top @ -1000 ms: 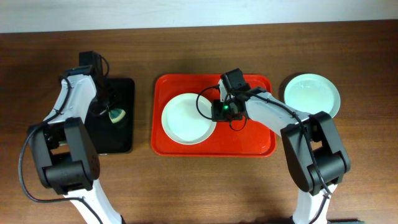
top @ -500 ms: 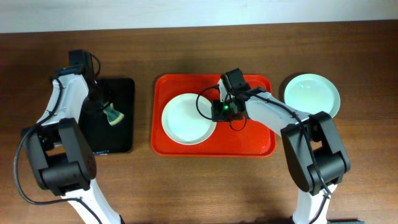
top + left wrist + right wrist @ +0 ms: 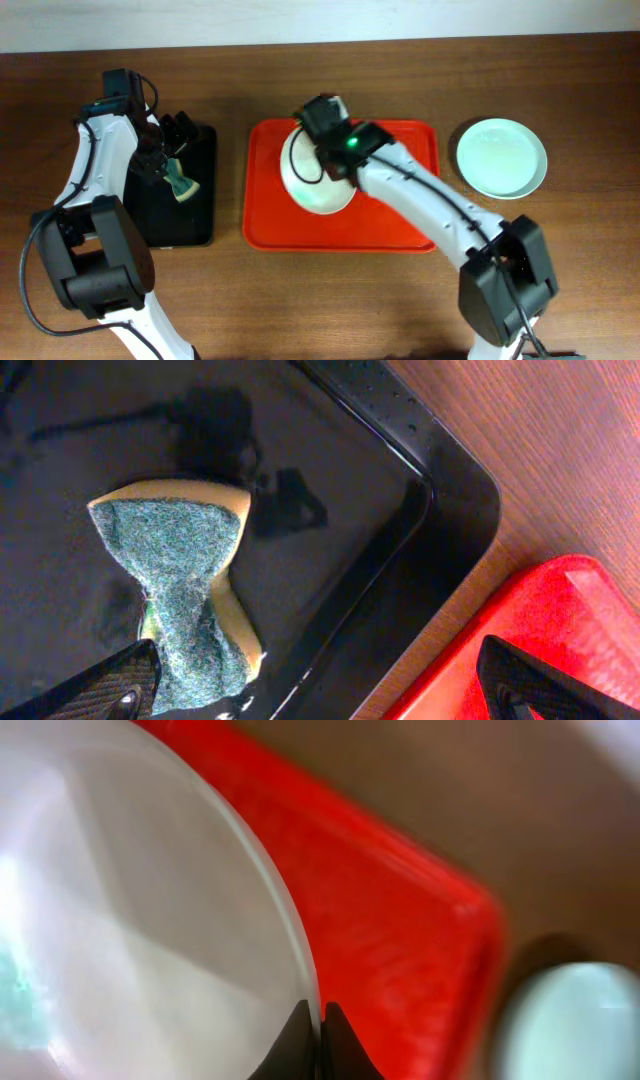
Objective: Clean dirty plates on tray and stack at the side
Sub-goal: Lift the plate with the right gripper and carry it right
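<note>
A pale plate (image 3: 318, 192) stands tilted over the red tray (image 3: 400, 235), with my right gripper (image 3: 312, 150) shut on its rim. In the right wrist view the two fingers pinch the edge of the plate (image 3: 150, 920) at the gripper (image 3: 320, 1020), and a faint teal smear shows at the plate's far left. A second pale green plate (image 3: 502, 157) lies on the table right of the tray. My left gripper (image 3: 175, 140) hangs open above the black tray, with nothing between its fingers.
A green and yellow sponge (image 3: 180, 580) lies loose on the black tray (image 3: 420, 490), just under my left gripper (image 3: 320, 685). The red tray's corner (image 3: 520, 650) sits close beside the black tray. Wooden table surrounds both trays.
My left gripper opened and let the sponge drop onto the black tray. My right arm rose and tipped the plate up off the red tray.
</note>
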### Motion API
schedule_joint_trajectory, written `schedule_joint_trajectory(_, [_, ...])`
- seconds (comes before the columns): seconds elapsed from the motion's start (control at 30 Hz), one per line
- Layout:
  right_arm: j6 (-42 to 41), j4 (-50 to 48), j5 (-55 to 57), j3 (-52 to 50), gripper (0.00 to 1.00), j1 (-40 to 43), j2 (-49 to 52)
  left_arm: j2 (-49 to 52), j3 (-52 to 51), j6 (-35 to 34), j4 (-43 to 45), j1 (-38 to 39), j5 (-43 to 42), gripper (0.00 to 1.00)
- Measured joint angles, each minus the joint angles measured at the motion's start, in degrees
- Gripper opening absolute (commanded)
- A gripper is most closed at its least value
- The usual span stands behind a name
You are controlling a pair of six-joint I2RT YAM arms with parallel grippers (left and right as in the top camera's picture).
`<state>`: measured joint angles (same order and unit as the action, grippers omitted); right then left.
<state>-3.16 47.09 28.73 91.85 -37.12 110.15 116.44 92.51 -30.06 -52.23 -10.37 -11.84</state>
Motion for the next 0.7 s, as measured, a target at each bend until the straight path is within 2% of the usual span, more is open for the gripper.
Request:
schedule_joint_trajectory(0.13, [4.6, -0.4, 18.3, 1.2, 0.04, -7.1, 0.0, 0.0, 0.0, 0.0, 0.0, 0.0, 0.0, 0.99])
schedule_joint_trajectory(0.23, [12.3, -3.8, 33.6, 1.4, 0.04, -12.3, 0.0, 0.0, 0.0, 0.0, 0.0, 0.0, 0.0, 0.99])
schedule_joint_trajectory(0.33, [20.5, -5.6, 43.1, 1.7, 0.04, -15.6, 0.0, 0.0, 0.0, 0.0, 0.0, 0.0, 0.0, 0.99])
schedule_joint_trajectory(0.47, [28.5, -6.6, 49.9, 1.7, 0.04, -17.1, 0.0, 0.0, 0.0, 0.0, 0.0, 0.0, 0.0, 0.99])
schedule_joint_trajectory(0.7, [33.0, -6.9, 57.6, 1.7, 0.04, -17.2, 0.0, 0.0, 0.0, 0.0, 0.0, 0.0, 0.0, 0.99])
